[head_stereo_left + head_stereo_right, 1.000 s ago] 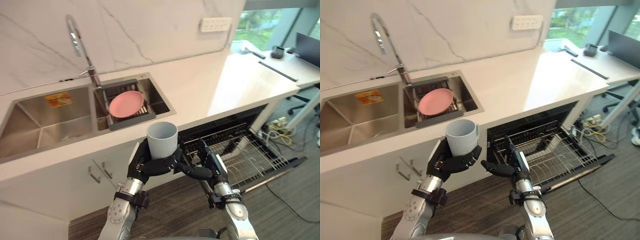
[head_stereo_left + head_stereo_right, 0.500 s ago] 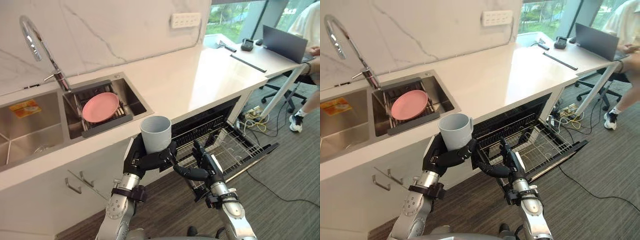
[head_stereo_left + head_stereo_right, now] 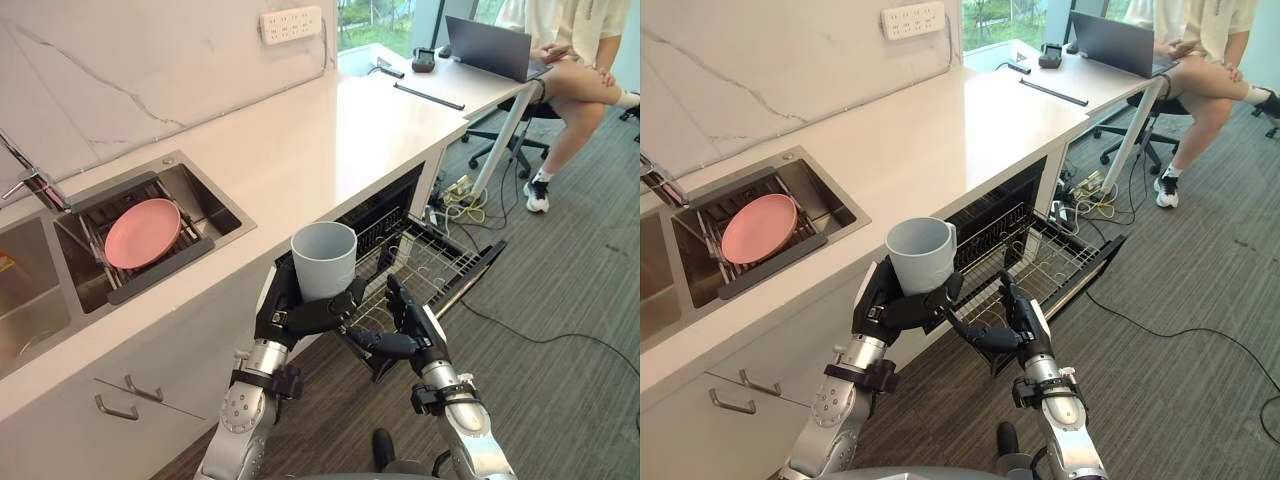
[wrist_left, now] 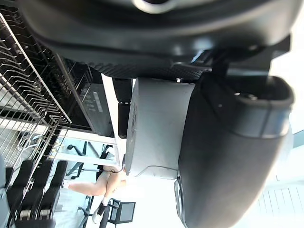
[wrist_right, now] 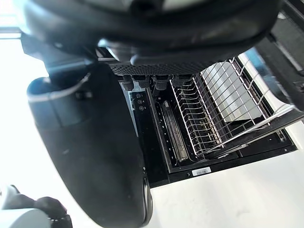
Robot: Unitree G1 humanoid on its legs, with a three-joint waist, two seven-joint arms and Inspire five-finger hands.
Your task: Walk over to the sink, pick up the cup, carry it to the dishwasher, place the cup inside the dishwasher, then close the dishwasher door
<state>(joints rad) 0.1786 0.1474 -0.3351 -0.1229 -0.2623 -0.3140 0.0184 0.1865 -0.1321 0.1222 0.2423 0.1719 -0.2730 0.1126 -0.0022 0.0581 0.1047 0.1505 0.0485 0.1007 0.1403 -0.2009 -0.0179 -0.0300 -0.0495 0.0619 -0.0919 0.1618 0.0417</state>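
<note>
A pale grey-blue cup (image 3: 323, 260) stands upright in my left hand (image 3: 290, 318), whose fingers and thumb are curled round its lower half; the left wrist view has the cup (image 4: 156, 128) wedged against the thumb (image 4: 228, 152). My right hand (image 3: 405, 338) hovers just to the right of it, fingers relaxed and holding nothing. Behind both hands the dishwasher (image 3: 395, 205) under the counter is open, its wire rack (image 3: 430, 262) pulled out over the lowered door (image 3: 485, 268). The right wrist view looks into that rack (image 5: 223, 114). The sink (image 3: 190, 215) lies at the far left.
A pink plate (image 3: 143, 232) rests on a drainer in the sink. A person (image 3: 560, 60) sits at the desk at the back right with a laptop (image 3: 490, 45). Cables (image 3: 460, 190) lie on the carpet beside the dishwasher. Cabinet handles (image 3: 125, 400) stick out at lower left.
The camera has swung right: sink and tap slid to the left edge, the dishwasher came to the middle, the seated person came into view. Both hands keep their pose with the cup.
</note>
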